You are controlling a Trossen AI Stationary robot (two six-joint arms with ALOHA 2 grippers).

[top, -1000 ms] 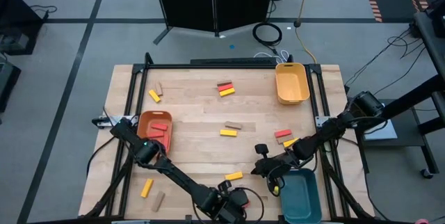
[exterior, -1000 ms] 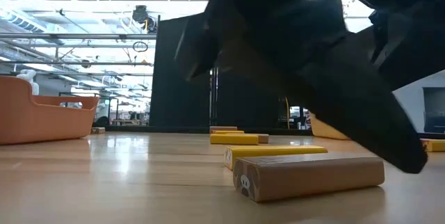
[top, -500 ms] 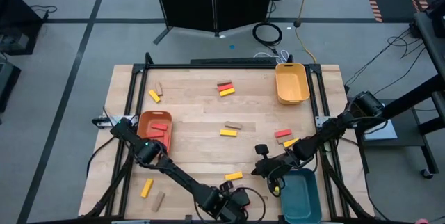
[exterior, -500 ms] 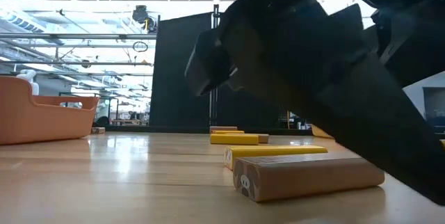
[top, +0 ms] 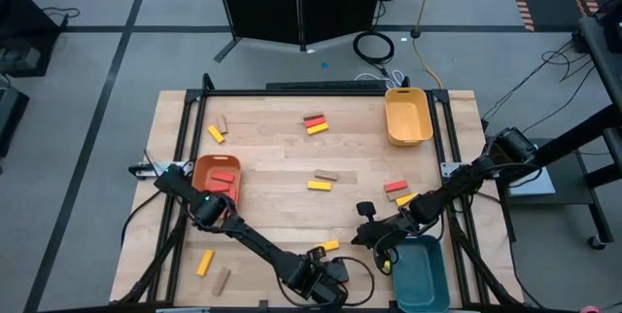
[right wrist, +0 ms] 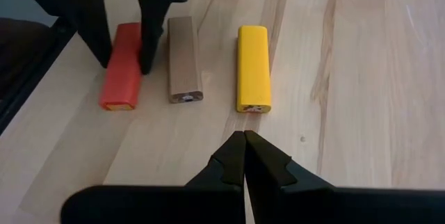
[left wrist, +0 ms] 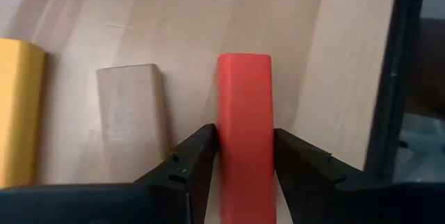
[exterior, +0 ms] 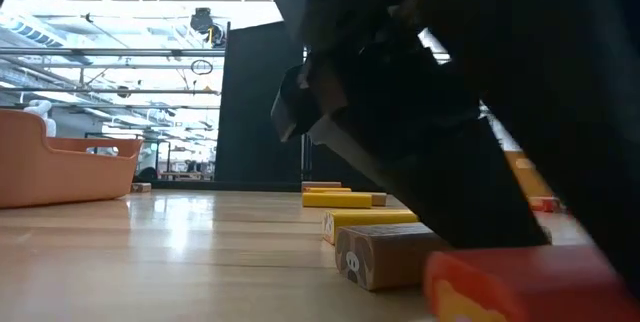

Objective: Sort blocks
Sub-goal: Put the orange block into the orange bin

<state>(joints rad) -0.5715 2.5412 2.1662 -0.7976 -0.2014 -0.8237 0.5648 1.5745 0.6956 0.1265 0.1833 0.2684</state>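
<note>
Left gripper (left wrist: 240, 156) jaws part open around a red block (left wrist: 245, 123) at the table's near edge, one finger on each long side; right gripper (right wrist: 243, 156) jaws pressed together on nothing, parked just short of the teal tray (top: 424, 272).

Versus half a second ago: left gripper came down toward the table; red block now fills the low view's near corner, where only tan and yellow bars showed before. Jaw opening unchanged over the last second.

Red block (right wrist: 122, 66) lying flat on the wood, tan block (right wrist: 184, 59) just beside it, yellow block (right wrist: 253, 67) next over.

Reading: gripper still lowering around the red block, jaws not yet closed on it. Likely next: close, then carry to orange tray (top: 203, 172), which already holds red bars. Many blocks unsorted across the table.
</note>
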